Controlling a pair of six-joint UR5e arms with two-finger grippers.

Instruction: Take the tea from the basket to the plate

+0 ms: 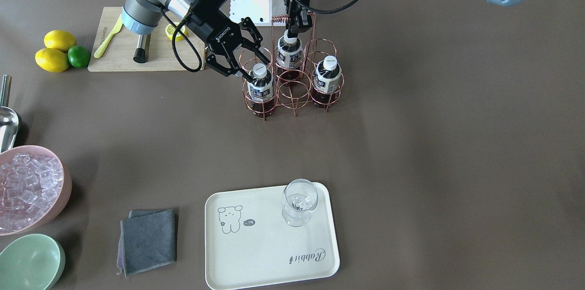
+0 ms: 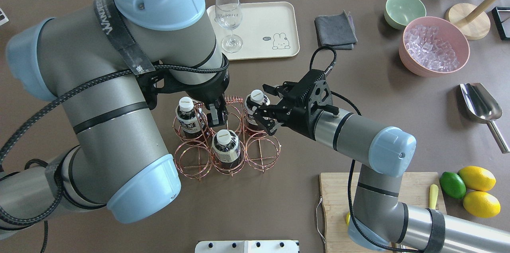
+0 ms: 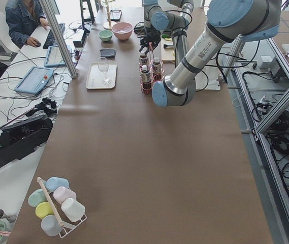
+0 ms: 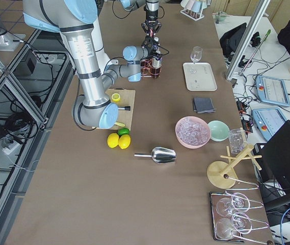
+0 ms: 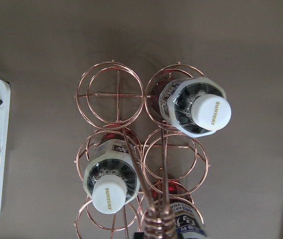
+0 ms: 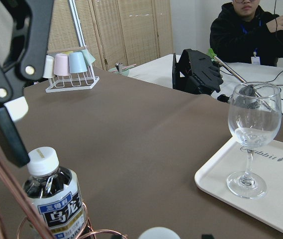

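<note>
The copper wire basket (image 1: 292, 94) stands mid-table with three tea bottles in its cells. My right gripper (image 1: 258, 67) is open, with its fingers on either side of the top of the nearest-corner tea bottle (image 1: 260, 85), which also shows in the overhead view (image 2: 255, 103). My left gripper (image 2: 218, 116) is shut on the basket's coil-wrapped handle (image 2: 232, 99) from above. The other two bottles (image 1: 289, 50) (image 1: 328, 75) stand upright in their cells. The cream plate (image 1: 269, 253) lies apart toward the operators' side, with a wine glass (image 1: 299, 201) standing on it.
A wooden cutting board (image 1: 137, 48) with a knife and a lemon half lies beside the right arm, and lemons and a lime (image 1: 61, 52) lie further out. A pink bowl of ice (image 1: 27, 189), a green bowl (image 1: 29, 262), a grey cloth (image 1: 148, 242) and a metal scoop (image 1: 7, 121) lie at that end.
</note>
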